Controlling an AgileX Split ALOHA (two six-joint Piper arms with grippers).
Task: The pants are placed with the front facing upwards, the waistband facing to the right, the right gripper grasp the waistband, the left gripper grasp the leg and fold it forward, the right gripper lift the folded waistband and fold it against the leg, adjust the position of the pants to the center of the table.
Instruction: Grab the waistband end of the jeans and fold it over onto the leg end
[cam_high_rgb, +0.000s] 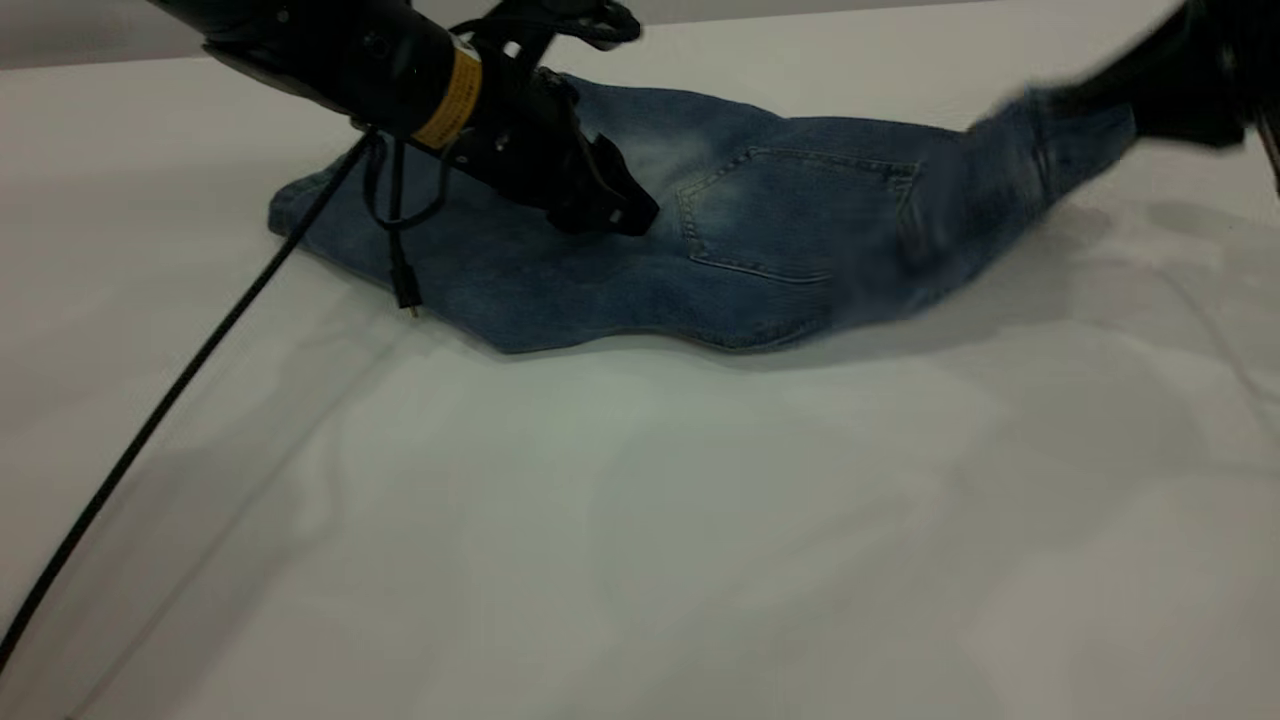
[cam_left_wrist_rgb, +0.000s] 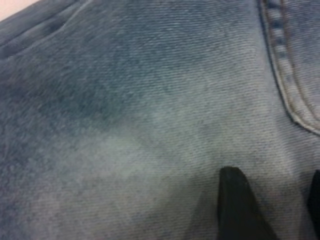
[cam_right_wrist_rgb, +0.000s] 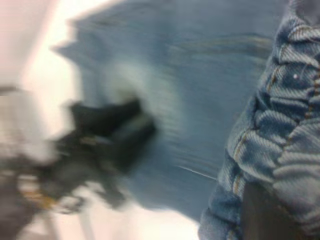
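A plain white worktop (cam_high_rgb: 640, 520) fills the scene, with the pants (cam_high_rgb: 620, 270) lying across its far half, back pocket (cam_high_rgb: 790, 215) facing up. The left gripper (cam_high_rgb: 605, 205) presses its tips down onto the denim just beside the back pocket; its fingers (cam_left_wrist_rgb: 235, 200) show a gap between them and hold nothing. A yellow label (cam_high_rgb: 450, 100) wraps the left arm, its writing too small to read, and a black cable (cam_high_rgb: 200, 350) trails over the worktop. At the right edge, the right gripper (cam_high_rgb: 1150, 95) is closed on the ruffled waistband (cam_right_wrist_rgb: 280, 130), lifting that end off the surface.
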